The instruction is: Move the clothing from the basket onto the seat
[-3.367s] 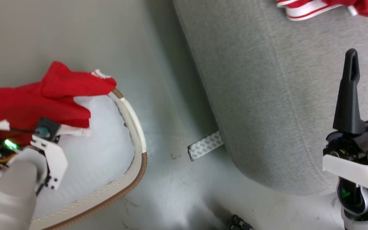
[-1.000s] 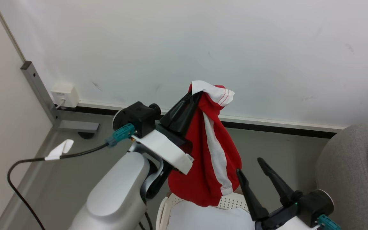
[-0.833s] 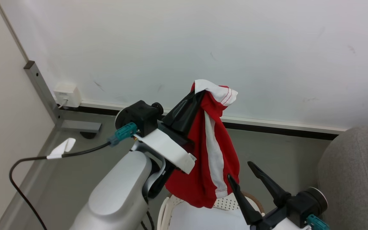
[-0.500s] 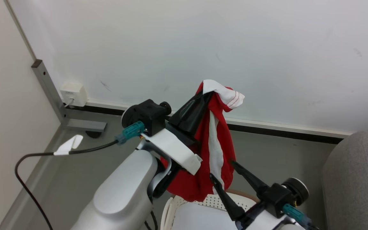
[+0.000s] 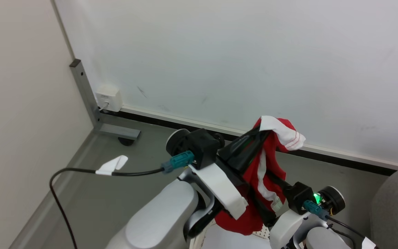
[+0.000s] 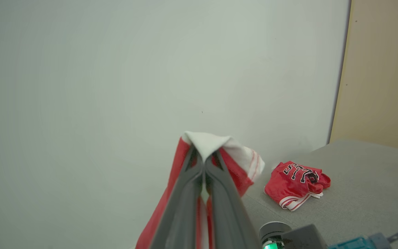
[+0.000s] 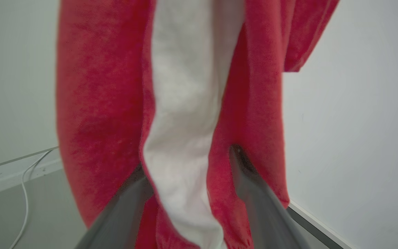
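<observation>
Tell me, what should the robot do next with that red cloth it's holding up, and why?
Probably close the right gripper. Its open fingers straddle the hanging striped garment, which the shut left gripper pinches at the top; a second hold would steady it for carrying to the seat.

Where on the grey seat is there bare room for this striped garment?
The seat is bare between the crumpled jersey and the beige wall, and along its near edge. Crowded: the jersey's spot.
</observation>
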You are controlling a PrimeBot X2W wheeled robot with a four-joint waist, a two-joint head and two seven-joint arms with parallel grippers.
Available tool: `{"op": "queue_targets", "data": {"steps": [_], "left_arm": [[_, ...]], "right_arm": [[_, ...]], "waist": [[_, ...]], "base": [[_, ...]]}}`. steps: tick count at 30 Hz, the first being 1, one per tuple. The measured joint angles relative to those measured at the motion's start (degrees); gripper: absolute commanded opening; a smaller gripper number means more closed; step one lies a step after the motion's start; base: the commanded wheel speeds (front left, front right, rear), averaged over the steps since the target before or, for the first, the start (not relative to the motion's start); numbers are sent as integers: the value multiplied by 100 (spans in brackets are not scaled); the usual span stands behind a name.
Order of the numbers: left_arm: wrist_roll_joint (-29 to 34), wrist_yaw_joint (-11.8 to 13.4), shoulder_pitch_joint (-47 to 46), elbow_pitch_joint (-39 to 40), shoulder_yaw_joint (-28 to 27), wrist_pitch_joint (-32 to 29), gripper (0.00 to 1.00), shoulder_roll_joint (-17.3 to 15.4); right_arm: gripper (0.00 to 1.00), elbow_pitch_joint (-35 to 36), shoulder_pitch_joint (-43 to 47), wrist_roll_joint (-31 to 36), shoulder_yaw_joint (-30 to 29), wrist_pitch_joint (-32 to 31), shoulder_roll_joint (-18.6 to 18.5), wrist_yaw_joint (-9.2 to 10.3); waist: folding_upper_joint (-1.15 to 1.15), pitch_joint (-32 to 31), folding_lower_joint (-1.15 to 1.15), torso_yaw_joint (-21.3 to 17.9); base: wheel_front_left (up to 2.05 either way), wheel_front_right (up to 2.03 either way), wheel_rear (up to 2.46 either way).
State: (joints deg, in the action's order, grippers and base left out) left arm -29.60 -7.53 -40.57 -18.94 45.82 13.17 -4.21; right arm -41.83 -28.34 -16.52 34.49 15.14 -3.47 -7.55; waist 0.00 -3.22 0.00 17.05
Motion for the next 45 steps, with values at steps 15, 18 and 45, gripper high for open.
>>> {"op": "queue_targets", "data": {"steps": [15, 18, 45], "left_arm": [[-177, 107, 168, 145, 73, -59, 0, -129], [-220, 157, 198, 59, 4, -41, 0, -200], [-263, 221, 827, -60, 263, 102, 100, -405]], "right_arm": [[0, 127, 148, -84, -487, -1, 46, 0], [0, 414, 310, -105, -587, -1, 52, 0], [0, 1970, 759, -679, -2084, -1, -254, 0]], "waist": [[0, -107, 0, 278], [0, -113, 0, 210], [0, -37, 0, -784]], "base": [[0, 0, 0], [0, 0, 0], [0, 0, 0]]}}
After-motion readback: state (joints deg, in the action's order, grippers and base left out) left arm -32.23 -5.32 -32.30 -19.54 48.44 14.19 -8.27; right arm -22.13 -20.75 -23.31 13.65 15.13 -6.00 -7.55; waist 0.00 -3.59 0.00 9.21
